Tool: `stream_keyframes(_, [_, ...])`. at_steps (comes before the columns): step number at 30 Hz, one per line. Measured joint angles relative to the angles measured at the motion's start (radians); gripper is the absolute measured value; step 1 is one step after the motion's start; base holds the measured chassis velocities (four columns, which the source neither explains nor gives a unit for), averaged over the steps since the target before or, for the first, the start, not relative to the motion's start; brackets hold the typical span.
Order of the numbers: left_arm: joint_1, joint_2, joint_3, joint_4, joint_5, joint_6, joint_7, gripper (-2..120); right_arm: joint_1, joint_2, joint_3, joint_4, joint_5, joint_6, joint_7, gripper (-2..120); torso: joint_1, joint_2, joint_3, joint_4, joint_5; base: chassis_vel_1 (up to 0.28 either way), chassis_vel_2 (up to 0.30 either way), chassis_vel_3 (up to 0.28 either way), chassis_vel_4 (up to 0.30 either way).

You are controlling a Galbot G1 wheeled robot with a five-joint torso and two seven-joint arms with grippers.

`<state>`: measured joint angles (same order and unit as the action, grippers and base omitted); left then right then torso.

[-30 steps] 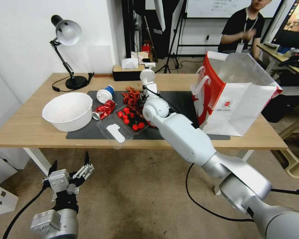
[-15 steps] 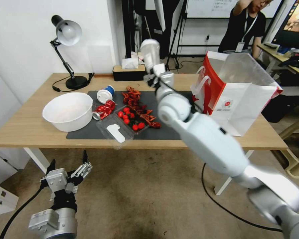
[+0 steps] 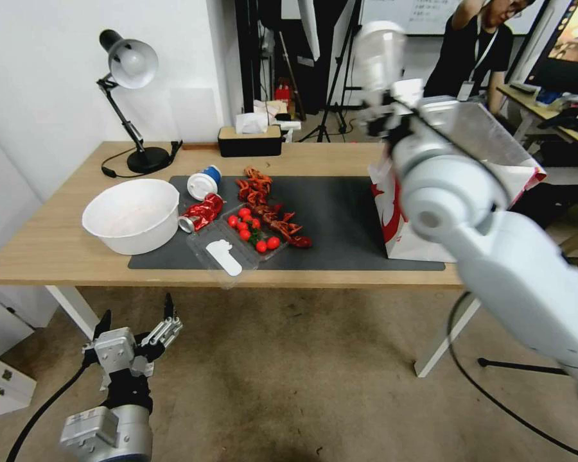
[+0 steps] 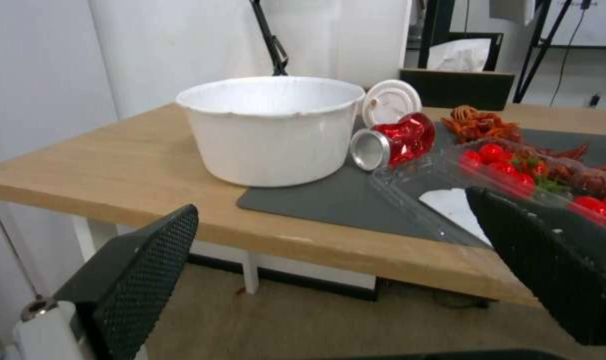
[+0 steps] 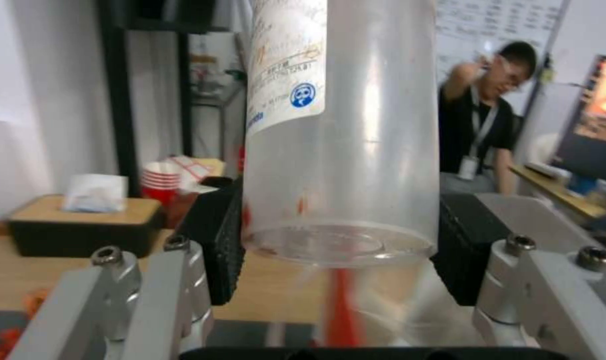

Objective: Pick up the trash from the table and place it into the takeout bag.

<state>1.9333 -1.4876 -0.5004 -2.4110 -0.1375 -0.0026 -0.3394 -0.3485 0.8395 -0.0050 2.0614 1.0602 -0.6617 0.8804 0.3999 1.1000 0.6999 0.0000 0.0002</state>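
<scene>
Right tool (image 5: 336, 250) clamps the clear plastic cup (image 3: 379, 54) above the takeout bag (image 3: 469, 192); left tool (image 3: 138, 330) hangs wide.

Changes noted:

- Right gripper (image 3: 382, 106): a second ago low over the mat among the red scraps; half a second ago raised above the table's far edge; now higher again and swung across to the takeout bag (image 3: 494, 147), over its open mouth.
- Clear cup (image 3: 379, 54): gone from the mat, carried upright between the jaws, base clamped by both pads (image 5: 216, 240), body standing tall above them.
- Right arm: formerly stretched across the mat's middle, hiding part of it; now off to the bag side, covering much of the bag's front.
- Mat (image 3: 340, 212): middle now uncovered.
</scene>
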Motion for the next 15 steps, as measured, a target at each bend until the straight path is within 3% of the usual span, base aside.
stream_keyframes(2, [0.002, 0.001, 0.002, -0.007, 0.002, 0.0, 0.0, 100, -0.057, -0.054, 0.062, 0.008, 0.024, 0.004, -0.006, 54, 0.0, 0.0, 0.0, -0.0001, 0.0004, 0.0, 0.0, 0.0, 0.0])
stream_keyframes(6, [0.002, 0.002, 0.01, -0.007, 0.008, 0.0, 0.0, 100, -0.124, -0.092, 0.12, 0.019, 0.026, 0.011, -0.017, 54, 0.0, 0.0, 0.0, 0.0, 0.0003, 0.0, 0.0, 0.0, 0.0])
stream_keyframes(13, [0.005, -0.002, 0.019, -0.004, 0.018, -0.001, 0.001, 100, -0.176, -0.11, 0.17, 0.019, 0.045, 0.013, -0.011, 54, 0.0, 0.0, 0.0, 0.0003, -0.0001, 0.0, 0.0, 0.0, 0.0])
stream_keyframes(15, [0.007, -0.002, 0.02, -0.004, 0.02, -0.002, 0.001, 100, -0.195, -0.115, 0.187, 0.018, 0.049, 0.013, -0.014, 62, 0.0, 0.0, 0.0, 0.0, -0.0001, 0.0, 0.0, 0.0, 0.0])
